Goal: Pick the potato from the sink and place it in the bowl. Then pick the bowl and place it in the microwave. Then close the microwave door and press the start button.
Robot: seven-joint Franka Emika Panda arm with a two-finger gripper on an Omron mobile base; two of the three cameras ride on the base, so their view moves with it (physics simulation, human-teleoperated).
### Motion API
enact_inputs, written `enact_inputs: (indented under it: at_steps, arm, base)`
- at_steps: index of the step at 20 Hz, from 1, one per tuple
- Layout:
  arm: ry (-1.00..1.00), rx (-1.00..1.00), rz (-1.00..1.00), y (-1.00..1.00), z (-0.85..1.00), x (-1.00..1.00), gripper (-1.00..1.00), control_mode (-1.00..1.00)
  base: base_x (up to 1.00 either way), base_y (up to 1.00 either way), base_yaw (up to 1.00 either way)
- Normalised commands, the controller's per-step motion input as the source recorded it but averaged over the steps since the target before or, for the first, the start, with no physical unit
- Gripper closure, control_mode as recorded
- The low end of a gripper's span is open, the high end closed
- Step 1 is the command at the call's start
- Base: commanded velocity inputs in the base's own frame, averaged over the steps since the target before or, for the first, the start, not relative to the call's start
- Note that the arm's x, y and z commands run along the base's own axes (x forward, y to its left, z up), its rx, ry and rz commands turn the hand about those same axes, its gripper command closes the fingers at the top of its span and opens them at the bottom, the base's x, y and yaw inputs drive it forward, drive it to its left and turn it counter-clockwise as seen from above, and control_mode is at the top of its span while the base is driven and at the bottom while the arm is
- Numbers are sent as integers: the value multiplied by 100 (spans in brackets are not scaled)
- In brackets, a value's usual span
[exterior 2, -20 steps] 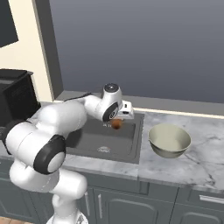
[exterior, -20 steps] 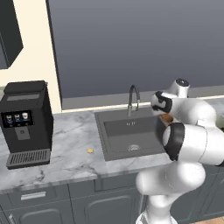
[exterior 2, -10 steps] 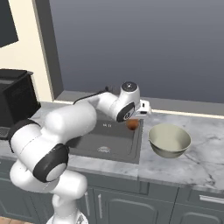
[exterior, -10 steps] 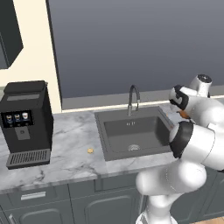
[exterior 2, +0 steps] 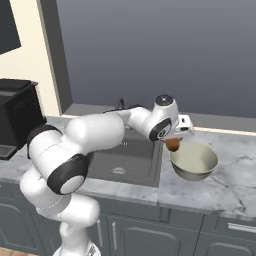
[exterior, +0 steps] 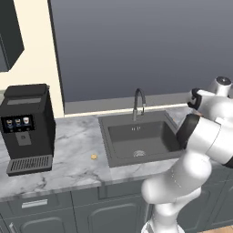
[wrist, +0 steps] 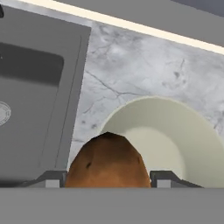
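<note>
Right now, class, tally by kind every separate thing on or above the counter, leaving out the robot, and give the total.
Coffee machine: 1
Sink: 1
Faucet: 1
Bowl: 1
Potato, held between the fingers: 1
Small pale-yellow bit on the counter: 1
Total: 6

Bowl (exterior 2: 194,161) is wide open on top, so there's free room straight down into it. The faucet (exterior: 139,102) stands well off past the sink (exterior 2: 131,159), and the table (exterior 2: 231,175) around the bowl is bare marble.

Even flat light; soft shadows; slight blur
</note>
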Motion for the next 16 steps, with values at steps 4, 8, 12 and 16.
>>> enact_inputs:
  at_steps: [4, 8, 12, 16]
  arm:
    - [0, -8, 8, -63, -10, -2, 100, -100]
    - [5, -6, 13, -38, -30, 7, 100, -100]
    - [12, -7, 11, -5, -49, 16, 100, -100]
    - [10, -5, 10, 0, -48, 9, 100, -100]
  base:
    - [0, 0, 0]
    - [0, 0, 0]
    - [0, 0, 0]
    - [0, 0, 0]
